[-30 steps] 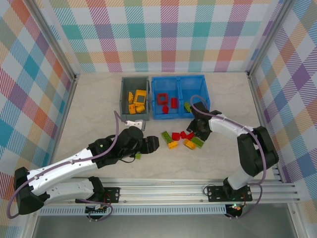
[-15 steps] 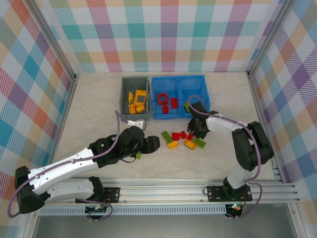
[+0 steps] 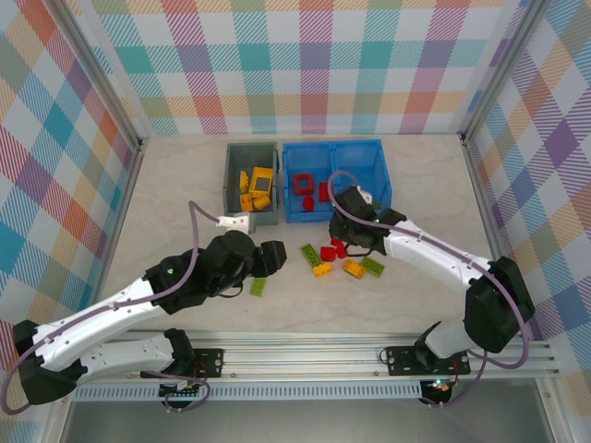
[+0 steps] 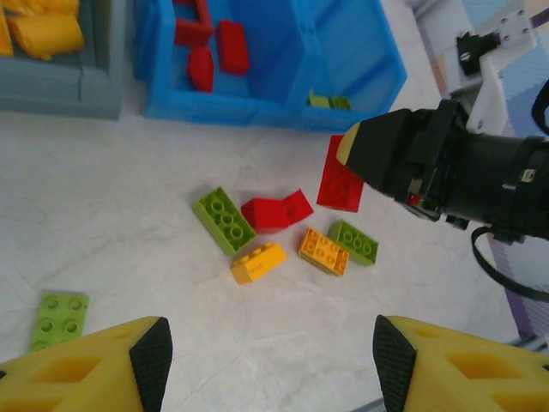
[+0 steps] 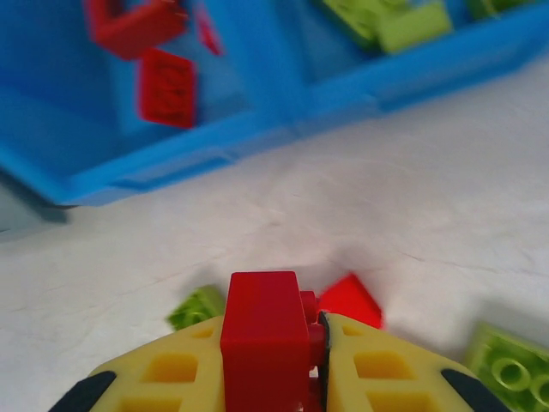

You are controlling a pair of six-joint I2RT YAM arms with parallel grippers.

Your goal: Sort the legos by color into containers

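My right gripper (image 3: 345,238) is shut on a red lego (image 5: 266,339), held just above the loose pile and in front of the blue container (image 3: 337,198). In the left wrist view that red lego (image 4: 341,176) hangs at the fingertips over the table. Below lie a green lego (image 4: 223,220), two red ones (image 4: 276,211), a yellow one (image 4: 258,262), an orange one (image 4: 324,251) and another green one (image 4: 353,242). My left gripper (image 3: 270,260) stands open and empty left of the pile, with a flat green lego (image 3: 258,286) beside it. The grey container (image 3: 231,189) holds yellow legos.
The blue container's left compartment holds red legos (image 5: 167,86) and its right compartment holds green ones (image 5: 395,21). Both containers stand side by side at the back of the table. Checked walls close in the back and both sides.
The right gripper closed on a red lego and swung left, lifting it from the pile. The left arm drew back to the left, uncovering the flat green lego.
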